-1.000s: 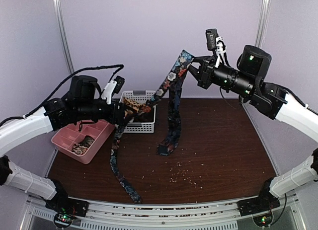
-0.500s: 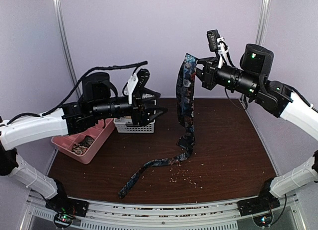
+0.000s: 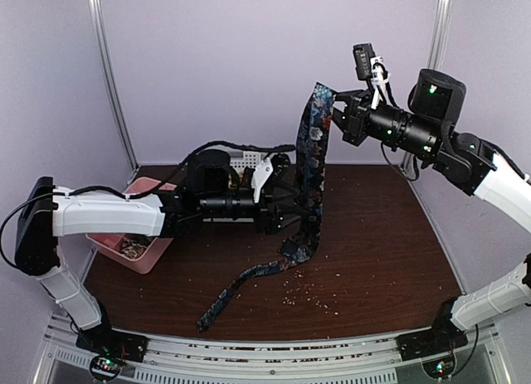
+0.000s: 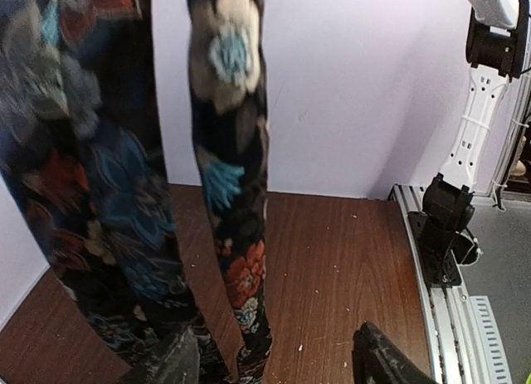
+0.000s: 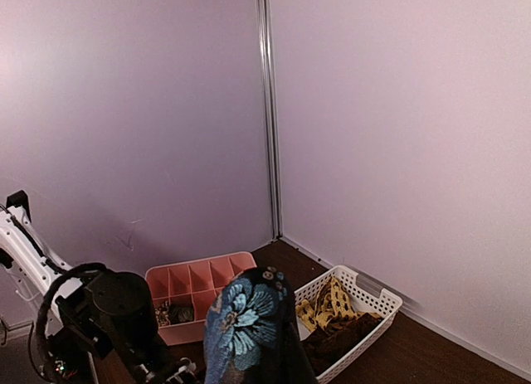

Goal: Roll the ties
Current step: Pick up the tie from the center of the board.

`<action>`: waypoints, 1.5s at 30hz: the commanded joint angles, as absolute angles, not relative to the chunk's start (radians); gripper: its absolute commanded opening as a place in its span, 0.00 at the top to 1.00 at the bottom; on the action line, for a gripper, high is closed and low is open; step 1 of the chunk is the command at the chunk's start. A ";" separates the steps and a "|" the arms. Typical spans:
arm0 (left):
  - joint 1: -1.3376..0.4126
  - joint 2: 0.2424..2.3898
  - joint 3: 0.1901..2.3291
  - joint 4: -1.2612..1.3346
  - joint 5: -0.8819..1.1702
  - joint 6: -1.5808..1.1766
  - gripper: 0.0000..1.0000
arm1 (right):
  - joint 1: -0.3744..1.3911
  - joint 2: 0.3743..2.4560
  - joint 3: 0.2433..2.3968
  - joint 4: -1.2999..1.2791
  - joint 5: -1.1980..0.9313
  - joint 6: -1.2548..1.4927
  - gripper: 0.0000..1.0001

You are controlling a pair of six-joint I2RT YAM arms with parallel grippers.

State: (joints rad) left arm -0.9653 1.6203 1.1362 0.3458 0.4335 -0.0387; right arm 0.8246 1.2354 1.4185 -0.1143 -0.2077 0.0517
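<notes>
The dark floral tie (image 3: pixel 313 152) hangs from my right gripper (image 3: pixel 336 119), which is shut on its top end high above the table's back. The tie drops in two strands to the wood, and its tail trails toward the front left (image 3: pixel 217 305). My left gripper (image 3: pixel 292 208) is open at the hanging strands, low down. In the left wrist view the narrow strand (image 4: pixel 228 152) hangs between its spread fingers (image 4: pixel 377 363) without being pinched. In the right wrist view the tie (image 5: pixel 245 322) hides that gripper's fingers. A tan tie (image 5: pixel 329 303) and a dark brown tie (image 5: pixel 344 338) lie in the basket.
The white perforated basket (image 5: pixel 377 305) stands at the back left, mostly hidden behind the left arm in the top view (image 3: pixel 241 158). The pink divided tray (image 3: pixel 137 245) sits at the left edge with small things in it. Crumbs (image 3: pixel 303 294) dot the table's middle front.
The left gripper let go of the tie, whose lower part dropped onto the table. The left arm then swung right from the basket to the hanging strands. The right gripper rose slightly.
</notes>
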 commanded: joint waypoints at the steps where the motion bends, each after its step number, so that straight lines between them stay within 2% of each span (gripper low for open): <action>1: -0.971 1.686 1.136 0.491 0.460 -0.057 0.35 | 0.822 1.226 1.470 -0.097 -0.204 0.059 1.00; 8: -0.971 1.816 1.193 0.559 0.476 -0.074 0.37 | 0.822 1.225 1.489 -0.103 -0.201 0.060 1.00; 12: -0.974 1.840 1.204 0.602 0.517 -0.099 0.45 | 0.823 1.223 1.492 -0.111 -0.191 0.053 1.00; 15: -0.985 1.822 1.209 0.612 0.528 -0.095 0.56 | 0.821 1.224 1.490 -0.111 -0.184 0.051 1.00; 20: -0.989 1.759 1.211 0.562 0.521 -0.058 0.89 | 0.811 1.219 1.473 -0.107 -0.170 0.049 1.00; 22: -0.989 1.701 1.206 0.509 0.504 -0.033 0.99 | 0.792 1.212 1.449 -0.094 -0.165 0.049 1.00; 27: -0.988 1.533 1.200 0.415 0.457 0.035 1.00 | 0.715 1.214 1.358 -0.046 -0.217 0.095 1.00; 32: -0.988 1.446 1.356 0.236 0.444 0.125 1.00 | 0.679 1.266 1.292 -0.005 -0.304 0.125 1.00; 43: -0.986 1.475 1.807 -0.008 0.215 0.296 1.00 | 0.696 1.364 1.169 0.171 -0.607 0.269 1.00; 45: -0.984 1.483 1.834 -0.020 0.180 0.308 1.00 | 0.722 1.371 1.143 0.195 -0.637 0.281 0.93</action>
State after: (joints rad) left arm -0.9855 1.4551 1.7729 0.0402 0.2893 0.2409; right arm 0.6922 1.3724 1.1690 0.0776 -0.5171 0.2173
